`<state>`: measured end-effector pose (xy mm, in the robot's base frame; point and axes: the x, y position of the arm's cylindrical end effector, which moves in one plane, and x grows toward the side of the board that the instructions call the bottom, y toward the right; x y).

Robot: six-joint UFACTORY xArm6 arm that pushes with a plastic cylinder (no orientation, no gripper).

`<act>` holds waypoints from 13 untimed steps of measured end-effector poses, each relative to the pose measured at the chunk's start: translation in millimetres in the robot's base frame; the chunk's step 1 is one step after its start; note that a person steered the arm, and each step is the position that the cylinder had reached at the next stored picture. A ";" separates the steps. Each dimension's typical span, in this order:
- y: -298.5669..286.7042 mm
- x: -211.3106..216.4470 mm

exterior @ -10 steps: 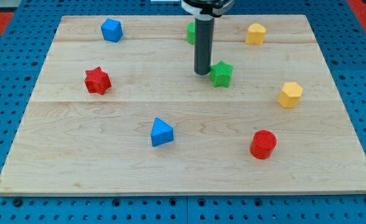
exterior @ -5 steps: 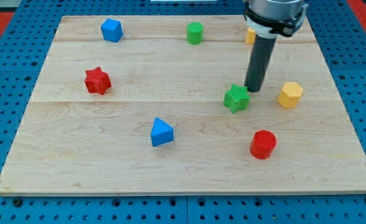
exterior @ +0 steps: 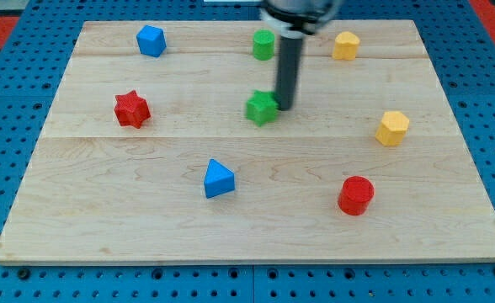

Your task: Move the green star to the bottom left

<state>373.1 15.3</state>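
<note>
We're sitting my tip [exterior: 284,107] touching the green star's [exterior: 262,108] right side, no gripper fitted, bottom-left target lying down-left of the star.

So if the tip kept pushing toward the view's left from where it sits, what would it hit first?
My tip sits just right of the green star, seemingly touching it, so the star comes first; further left is the red star.

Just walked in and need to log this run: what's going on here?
My tip sits right against the green star, on the star's right side in the view, placed to push it leftward. The star lies near the middle of the wooden board, far from the bottom left corner, with the blue triangular block roughly between it and that corner. The other blocks lie apart from my tip.
</note>
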 end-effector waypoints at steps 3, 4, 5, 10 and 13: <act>-156.4 15.7; -211.5 52.5; -193.8 86.6; -207.1 102.4; -168.1 141.0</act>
<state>514.1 -152.8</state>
